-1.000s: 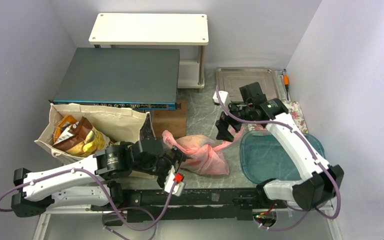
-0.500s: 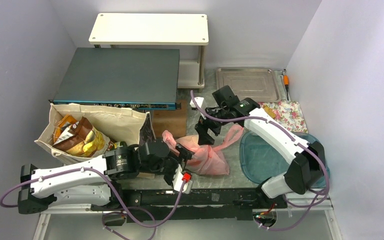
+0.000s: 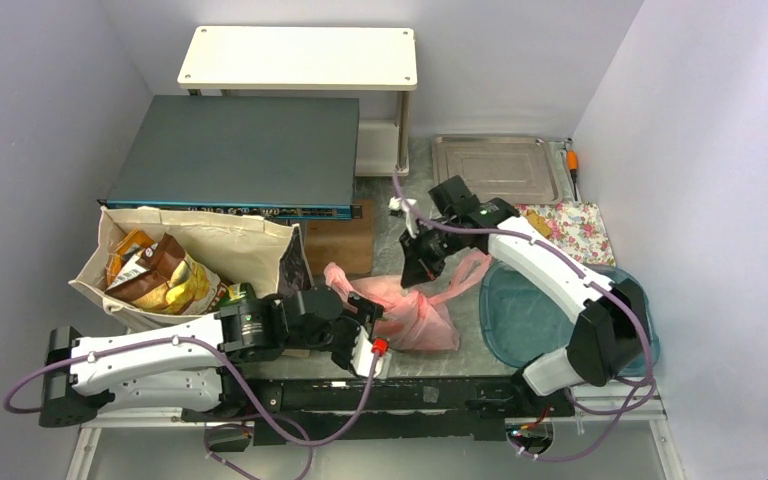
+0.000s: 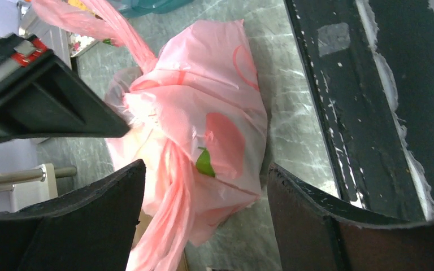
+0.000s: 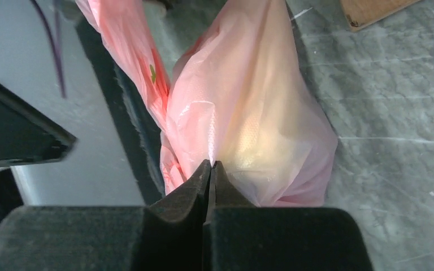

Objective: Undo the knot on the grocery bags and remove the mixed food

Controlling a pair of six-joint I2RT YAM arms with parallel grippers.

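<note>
The thin pink plastic bag [image 3: 415, 315] lies near the table's front, a handle strand [image 3: 465, 270] trailing to its right. I cannot pick out the knot among its twisted folds [image 4: 169, 192]. My left gripper [image 4: 206, 189] is open, its fingers [image 4: 90, 217] either side of the bag's near end. My right gripper [image 5: 211, 164] is shut, its tips pinching the bag's film from above. Something pale yellow [image 5: 260, 130] shows through the plastic, as do a red patch [image 4: 226, 141] and a green bit [image 4: 205, 164]. The beige tote [image 3: 250, 240] stands at the left with chip bags [image 3: 155, 270] inside.
A flat blue-grey box [image 3: 240, 150] and a white shelf [image 3: 300, 55] stand at the back. A metal tray [image 3: 500, 165] and a floral cloth [image 3: 575, 225] are at the back right. A teal dish [image 3: 550, 310] lies right of the bag. A wooden block [image 3: 345, 240] sits beside the tote.
My right arm swung left and down onto the pink bag, and its jaws went from wide open to shut. My left gripper sank a little beside the bag, narrowing slightly.
</note>
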